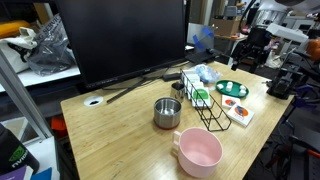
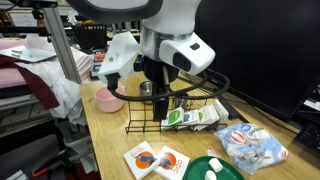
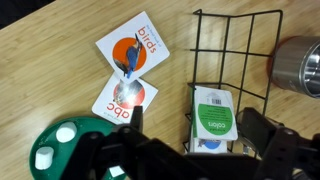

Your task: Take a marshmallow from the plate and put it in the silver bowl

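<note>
Wrist view, left to right. The plate (image 3: pixel 88 128) sits at the lower left and carries three white marshmallows (image 3: pixel 65 133), lying apart from each other. Just right of it lie two cards (image 3: pixel 135 48), one marked "birds", the other "abc". Further right stands a black wire rack (image 3: pixel 235 60) with a green-and-white packet (image 3: pixel 212 115) in it. The silver bowl (image 3: pixel 298 65) stands at the right edge, just beside the rack. The gripper (image 3: pixel 193 140) hangs above the table (image 3: pixel 40 60), fingers spread wide, grasping nothing. In an exterior view, a pink bowl (image 1: pixel 198 152) stands near the silver bowl.
</note>
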